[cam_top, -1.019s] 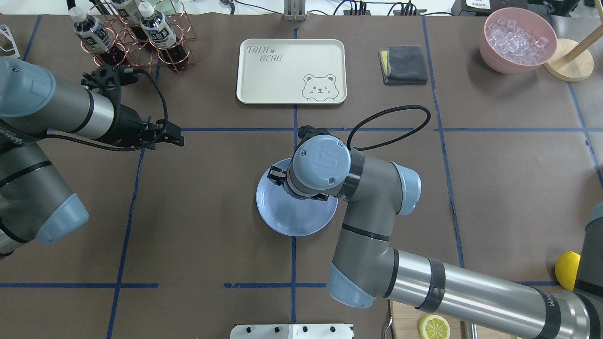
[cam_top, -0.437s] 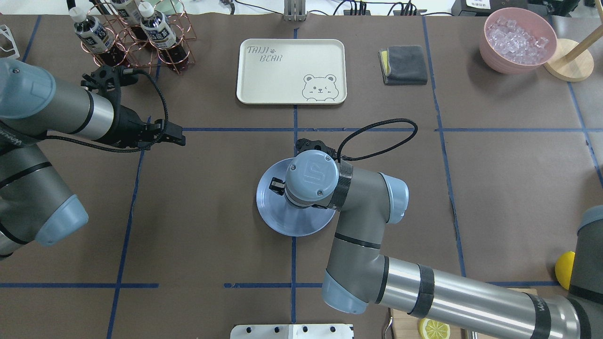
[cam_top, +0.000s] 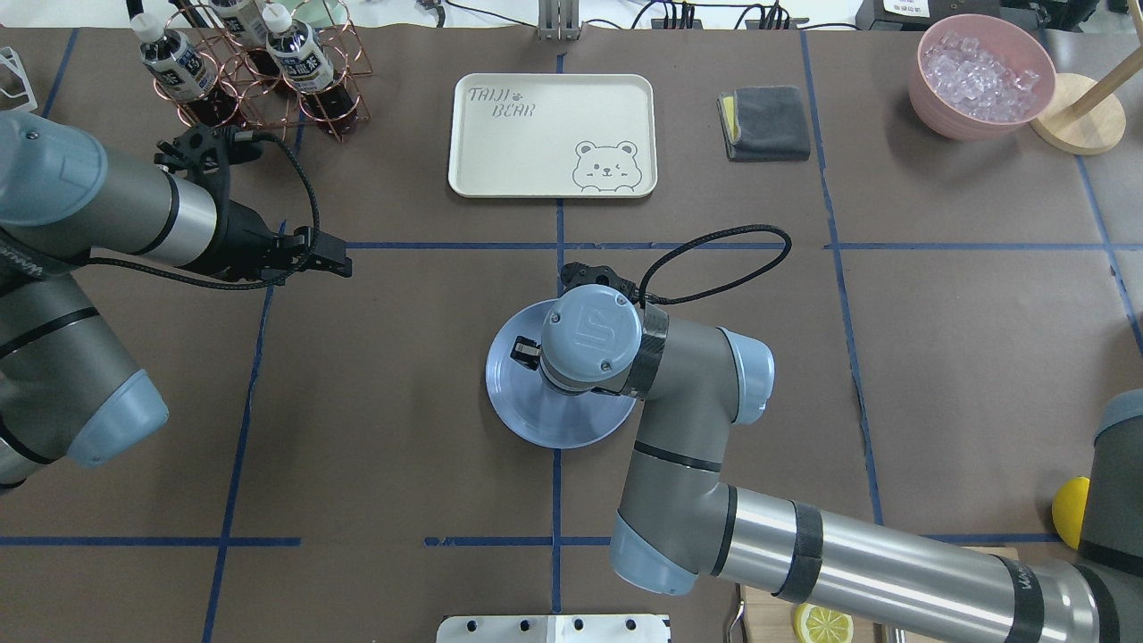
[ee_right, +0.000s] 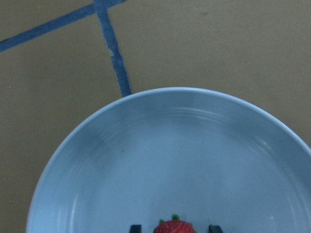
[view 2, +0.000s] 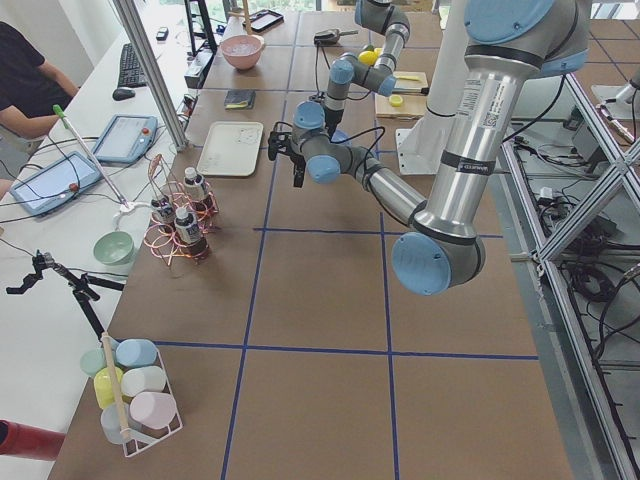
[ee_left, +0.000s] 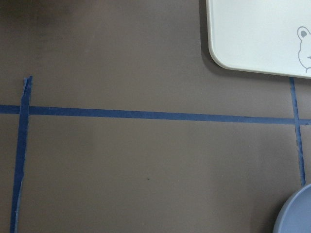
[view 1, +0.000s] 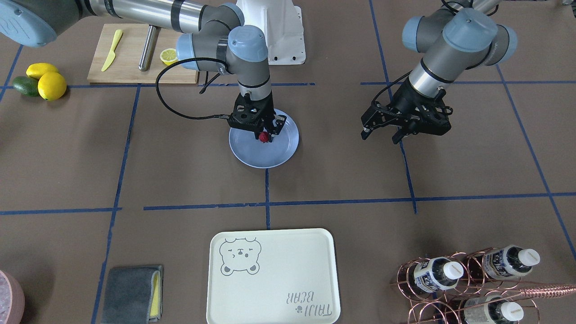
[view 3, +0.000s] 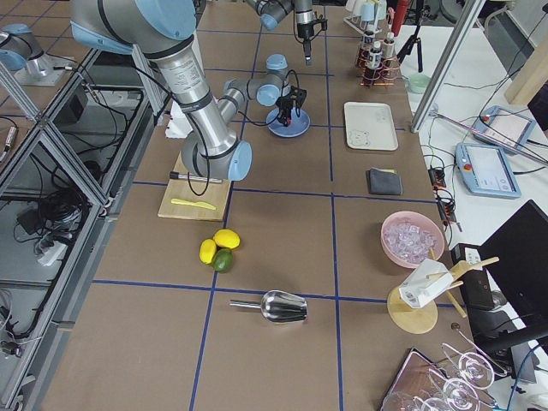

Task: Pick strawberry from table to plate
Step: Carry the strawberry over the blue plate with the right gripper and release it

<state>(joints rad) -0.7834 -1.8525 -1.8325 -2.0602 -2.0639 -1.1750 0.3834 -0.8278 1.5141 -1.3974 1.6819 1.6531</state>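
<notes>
The strawberry [view 1: 263,136] is a small red berry with green leaves, on the pale-blue plate [view 1: 270,158] near the table's middle. My right gripper [view 1: 265,135] points straight down and is opening to let go of it. In the right wrist view the strawberry [ee_right: 174,227] shows at the bottom edge between two dark fingertips [ee_right: 135,227], with the plate [ee_right: 146,145] below. From overhead the right wrist hides the berry, and only the plate [cam_top: 536,421] shows. My left gripper [cam_top: 335,259] hangs open and holds nothing above the brown table [cam_top: 402,357], well left of the plate.
A cream bear tray [cam_top: 554,134] lies beyond the plate. A copper bottle rack [cam_top: 259,71] stands at the back left, a grey cloth [cam_top: 766,122] and a pink bowl of ice [cam_top: 982,76] at the back right. Lemons [view 1: 49,83], an avocado [view 1: 24,85] and a cutting board [view 1: 130,54] lie beside the right arm.
My right arm came down and shifted slightly over the plate in the first half second, then stayed still. The left arm has hardly moved.
</notes>
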